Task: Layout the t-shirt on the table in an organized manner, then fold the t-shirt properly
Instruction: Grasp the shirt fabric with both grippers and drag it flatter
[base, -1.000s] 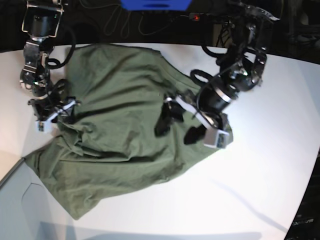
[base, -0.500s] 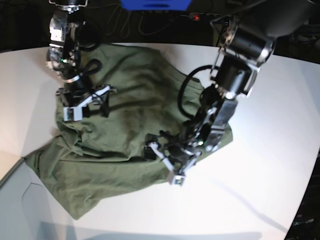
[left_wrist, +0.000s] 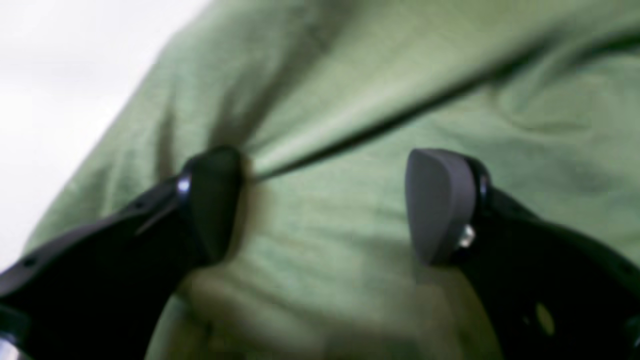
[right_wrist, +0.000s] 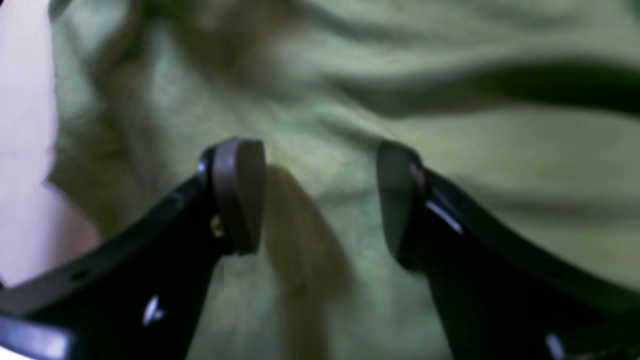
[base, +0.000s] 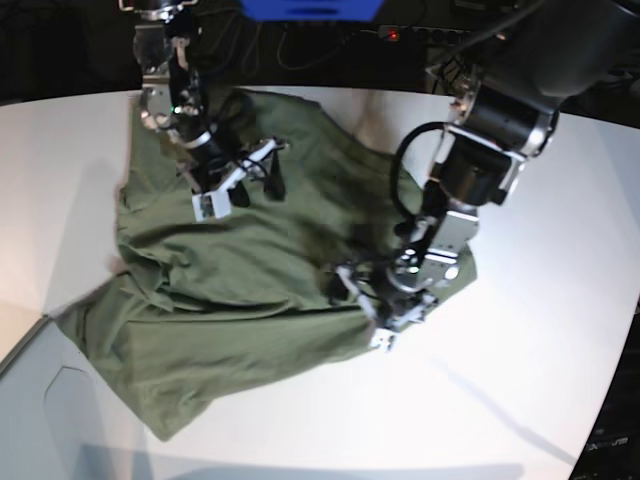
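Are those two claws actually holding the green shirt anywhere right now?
No. The left gripper and right gripper both stand open over the t-shirt; nothing is clamped.

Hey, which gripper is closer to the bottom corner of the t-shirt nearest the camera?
Left. The left gripper hovers open over the t-shirt near its front edge; the right gripper sits open farther back, over the rear part.

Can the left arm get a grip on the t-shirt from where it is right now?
Probably yes. The left gripper is open just above the t-shirt, near the hem by the table. Nothing lies between the fingers and the cloth, and a raised fold runs right beside them.
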